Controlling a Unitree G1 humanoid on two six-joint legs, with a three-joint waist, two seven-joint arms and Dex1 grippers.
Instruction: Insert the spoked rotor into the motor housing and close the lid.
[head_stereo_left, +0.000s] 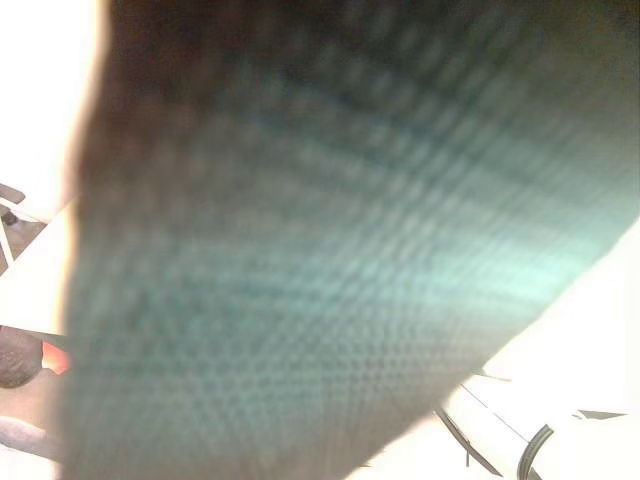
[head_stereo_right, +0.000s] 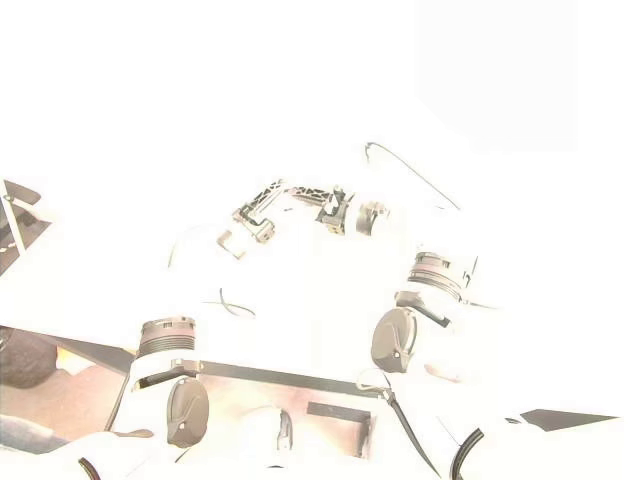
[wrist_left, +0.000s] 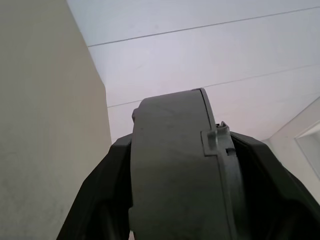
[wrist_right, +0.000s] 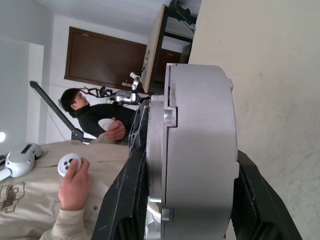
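The motor housing (wrist_right: 197, 150) is clamped edge-on between the right gripper (wrist_right: 185, 210) fingers and also bracketed by the left gripper (wrist_left: 180, 200) fingers — disc axis across the jaws, lid seam toward nine o'clock in the right wrist view.

person (wrist_right: 97, 117), white controllers (wrist_right: 68, 163), dark door (wrist_right: 107, 59)

- The round grey metal motor housing (wrist_right: 200, 150) is wedged between the right gripper's black fingers (wrist_right: 125, 195), so no gap there.
- Left gripper's black fingers (wrist_left: 100, 195) hug the housing too.
- Just beside the housing: a plain cream tabletop.
- Past the housing's other side, a person's hand (wrist_right: 75, 182) holding a white controller.
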